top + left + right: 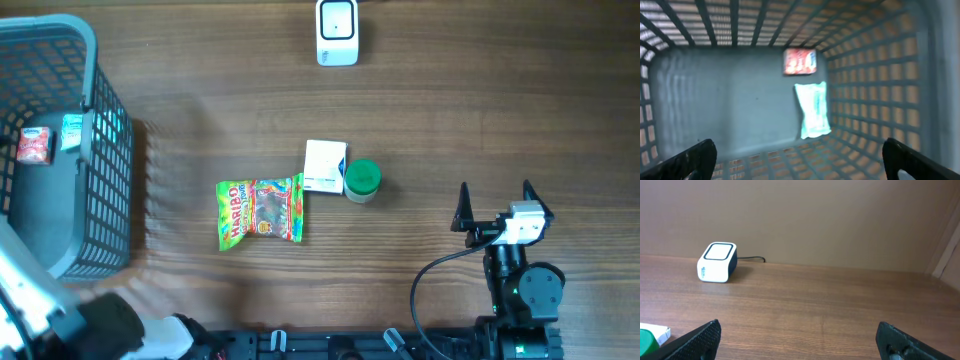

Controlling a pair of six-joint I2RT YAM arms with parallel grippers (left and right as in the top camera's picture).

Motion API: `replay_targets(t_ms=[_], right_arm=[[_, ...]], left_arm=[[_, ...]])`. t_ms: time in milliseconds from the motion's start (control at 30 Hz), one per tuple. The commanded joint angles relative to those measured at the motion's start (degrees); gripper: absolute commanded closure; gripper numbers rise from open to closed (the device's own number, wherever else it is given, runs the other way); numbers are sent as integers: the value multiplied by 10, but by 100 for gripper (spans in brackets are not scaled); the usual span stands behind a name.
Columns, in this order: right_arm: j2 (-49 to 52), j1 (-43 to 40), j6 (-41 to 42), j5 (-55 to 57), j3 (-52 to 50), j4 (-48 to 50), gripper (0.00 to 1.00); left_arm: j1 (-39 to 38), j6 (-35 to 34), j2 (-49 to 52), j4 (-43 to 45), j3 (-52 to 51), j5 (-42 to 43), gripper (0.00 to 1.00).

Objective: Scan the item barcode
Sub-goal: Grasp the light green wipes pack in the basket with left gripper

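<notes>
Two items lie on the basket (875, 75) floor in the left wrist view: a teal packet (813, 110) and a red packet (800, 61) beyond it. My left gripper (800, 165) hangs open above them with nothing between its fingers. From overhead both packets (70, 131) (34, 146) show towards the basket's far end. The white barcode scanner (337, 32) stands at the table's far edge, also visible as the scanner (717, 261) in the right wrist view. My right gripper (496, 195) rests open and empty at the right of the table, pointing towards the far edge.
A Haribo bag (259, 210), a white box (324, 165) and a green-lidded jar (362, 180) lie mid-table. The grey mesh basket (110, 150) fills the left side. My left arm (40, 305) is blurred at the lower left corner.
</notes>
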Motion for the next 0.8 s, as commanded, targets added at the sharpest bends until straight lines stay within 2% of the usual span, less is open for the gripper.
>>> replay_targets(t_ms=[0,67,133,400,700,767], right_arm=[[-4,2,-3,-5,-1,3,0],[-4,2,-3,-5,-1,3,0],[-4,2,-3,-5,-1,3,0],[-4,2,-3,-5,-1,3,0],[-4,2,-3,-5,-1,3,0],[-4,2,-3,-5,-1,3,0]], left_arm=[[4,12,87,11,-3,58,0],[-4,49,132,37,-3,103,0],[-12,50,178,59,-3,124,0],[-45,47,308,114,-3,123,0],[-73,47,378,161,-4,121,0],[-74,47,382,162,-9,106,9]])
